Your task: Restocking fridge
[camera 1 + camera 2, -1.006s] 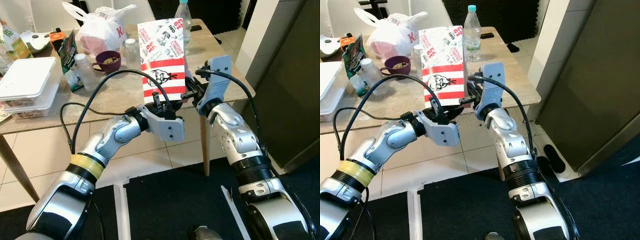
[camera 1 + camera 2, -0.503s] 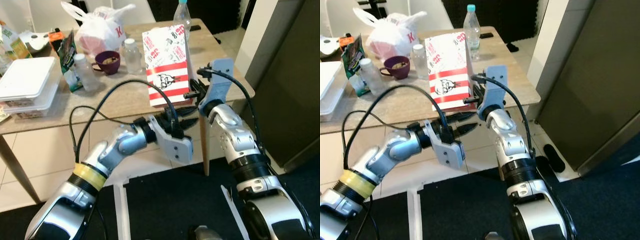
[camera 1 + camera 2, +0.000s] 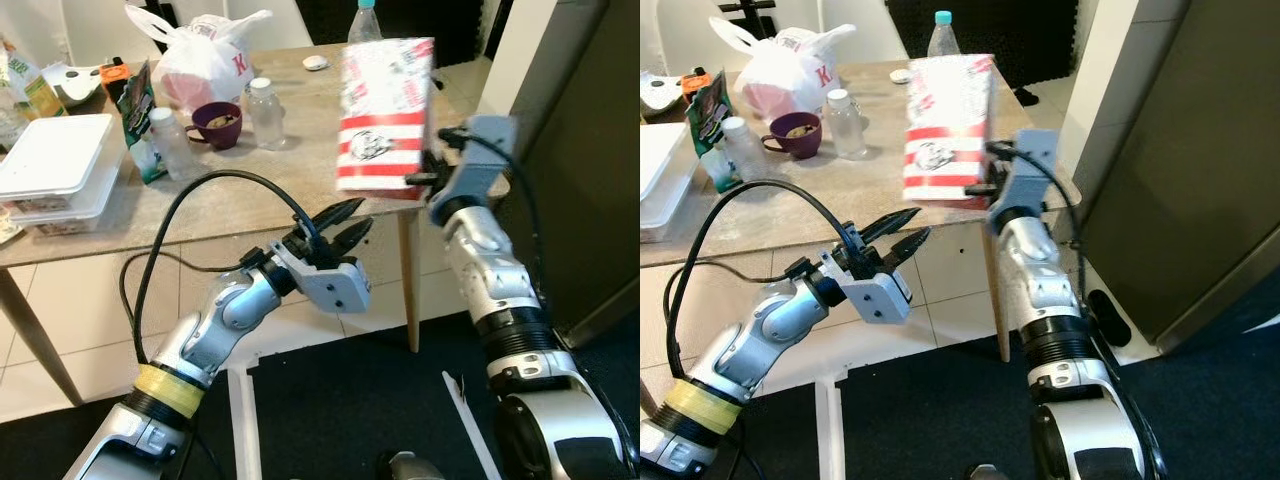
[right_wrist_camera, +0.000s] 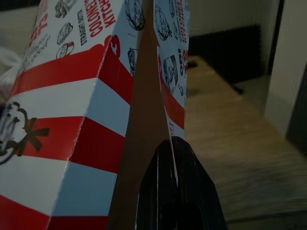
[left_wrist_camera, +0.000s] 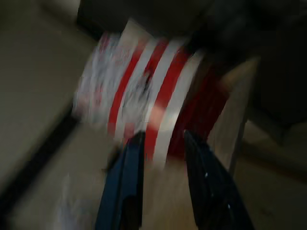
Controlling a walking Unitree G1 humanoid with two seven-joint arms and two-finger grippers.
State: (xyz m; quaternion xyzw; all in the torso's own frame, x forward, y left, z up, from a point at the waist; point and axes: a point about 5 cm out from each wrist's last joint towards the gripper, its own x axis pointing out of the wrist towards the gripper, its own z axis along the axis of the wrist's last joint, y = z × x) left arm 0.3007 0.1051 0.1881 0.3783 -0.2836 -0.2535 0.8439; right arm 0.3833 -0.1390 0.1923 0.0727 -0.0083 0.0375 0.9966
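Note:
A red-and-white striped paper food bag [image 3: 385, 110] hangs in the air over the table's right end. My right gripper [image 3: 418, 179] is shut on the bag's lower right edge; the right wrist view has both fingers pinched on the bag's folded paper side [image 4: 144, 96]. My left gripper [image 3: 345, 222] is open and holds nothing. It sits to the left of the bag, in front of the table edge, pointing up at the bag [image 5: 139, 96].
The wood-topped table [image 3: 250, 200] carries a white plastic bag [image 3: 205, 55], a purple cup [image 3: 218, 122], small bottles [image 3: 265, 112], stacked white food boxes [image 3: 55, 165] and a water bottle [image 3: 940, 30]. A dark tall fridge front [image 3: 590, 150] stands at the right. A table leg [image 3: 410, 290] is between my arms.
The right gripper has carried the bag to the right. The left gripper has come away from the bag's bottom and stands open.

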